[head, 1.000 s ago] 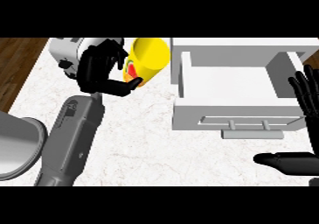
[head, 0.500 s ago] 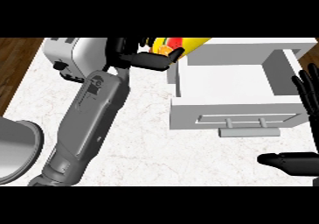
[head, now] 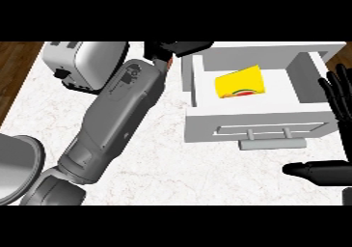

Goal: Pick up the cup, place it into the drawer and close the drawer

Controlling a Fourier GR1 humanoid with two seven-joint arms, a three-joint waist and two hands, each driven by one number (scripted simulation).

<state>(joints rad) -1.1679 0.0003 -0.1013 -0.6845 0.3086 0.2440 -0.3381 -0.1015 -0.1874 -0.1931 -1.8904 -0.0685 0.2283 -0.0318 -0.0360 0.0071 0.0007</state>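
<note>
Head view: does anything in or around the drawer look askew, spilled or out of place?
Only the yellow cup stands out. It lies tipped on its side inside the open drawer, at a slant to the drawer's walls, not upright. Nothing looks spilled or damaged. The drawer is not yet closed.

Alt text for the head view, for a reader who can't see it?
A yellow cup lies inside the open white drawer, with the left robot hand at the drawer's back left corner. The right robot hand rests open at the right edge; a toaster stands top left.
</note>
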